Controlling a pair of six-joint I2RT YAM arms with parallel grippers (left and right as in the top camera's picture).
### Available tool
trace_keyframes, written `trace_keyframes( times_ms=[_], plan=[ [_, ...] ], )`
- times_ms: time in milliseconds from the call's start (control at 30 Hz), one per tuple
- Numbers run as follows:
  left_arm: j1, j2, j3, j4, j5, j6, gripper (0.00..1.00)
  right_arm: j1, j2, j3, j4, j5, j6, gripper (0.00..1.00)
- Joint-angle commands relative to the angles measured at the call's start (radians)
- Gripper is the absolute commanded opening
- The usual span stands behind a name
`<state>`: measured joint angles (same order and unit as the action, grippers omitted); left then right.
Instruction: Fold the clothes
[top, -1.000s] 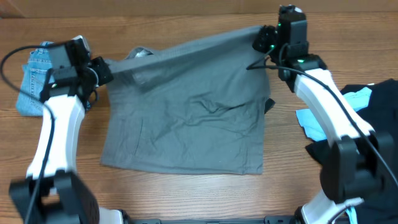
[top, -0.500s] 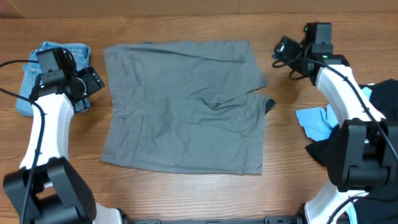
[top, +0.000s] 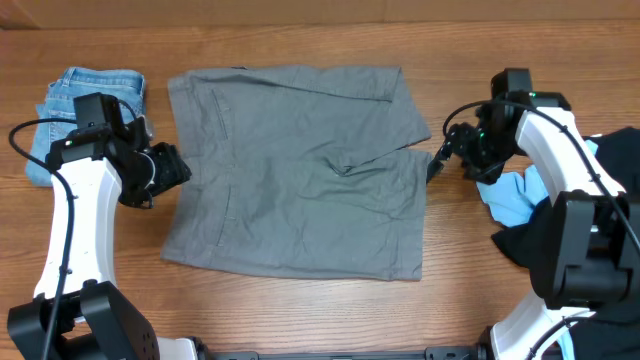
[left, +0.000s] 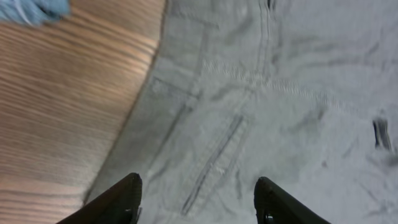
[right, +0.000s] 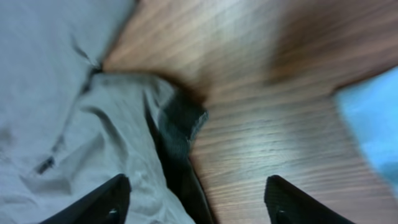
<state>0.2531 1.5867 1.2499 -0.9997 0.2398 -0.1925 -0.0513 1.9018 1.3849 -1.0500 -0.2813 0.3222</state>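
Centrally on wooden table (top: 460, 260), grey shorts (top: 300, 170) spread flat; folded denim (top: 85, 95) upper left, sky-blue garment (top: 515, 200) at right. Left gripper (top: 175, 168) over shorts' left edge, jaws wide, empty. Right gripper (top: 440, 160) beside shorts' right hem, jaws wide, empty.

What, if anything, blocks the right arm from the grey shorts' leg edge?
Probably nothing, so yes: the right claw hangs open right at that edge of the grey shorts, only wooden table beside it; the sky-blue garment lies apart.
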Motion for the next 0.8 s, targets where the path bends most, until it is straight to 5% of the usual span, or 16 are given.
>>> trace_keyframes(
  times_ms=[0, 167, 267, 300, 367, 500, 600, 700, 767],
  plan=[
    [-0.021, -0.002, -0.042, -0.011, 0.015, 0.04, 0.62, 0.053, -0.028, -0.1, 0.05, -0.075, -0.032, 0.75],
    [-0.026, -0.002, -0.159, 0.026, -0.004, 0.04, 0.62, 0.126, -0.028, -0.212, 0.08, -0.081, -0.035, 0.72],
    [-0.025, -0.002, -0.253, 0.097, -0.008, 0.04, 0.61, 0.151, -0.028, -0.264, 0.099, -0.073, -0.034, 0.48],
    [-0.025, -0.002, -0.287, 0.127, -0.008, 0.039, 0.58, 0.153, -0.028, -0.276, 0.096, -0.055, -0.029, 0.31],
    [-0.025, -0.002, -0.376, 0.211, -0.013, 0.038, 0.45, 0.15, -0.028, -0.301, 0.045, 0.054, 0.032, 0.18],
    [-0.025, -0.002, -0.471, 0.333, -0.034, 0.021, 0.25, 0.148, -0.028, -0.306, -0.061, 0.113, 0.037, 0.18],
    [-0.026, -0.002, -0.518, 0.401, -0.034, 0.009, 0.22, 0.151, -0.028, -0.306, -0.124, 0.142, 0.033, 0.24],
    [-0.025, -0.002, -0.556, 0.409, -0.038, -0.001, 0.14, 0.151, -0.028, -0.306, -0.138, 0.205, 0.048, 0.48],
    [-0.025, -0.002, -0.57, 0.387, -0.049, -0.015, 0.08, 0.141, -0.037, -0.304, -0.119, 0.206, 0.053, 0.53]
  ],
)
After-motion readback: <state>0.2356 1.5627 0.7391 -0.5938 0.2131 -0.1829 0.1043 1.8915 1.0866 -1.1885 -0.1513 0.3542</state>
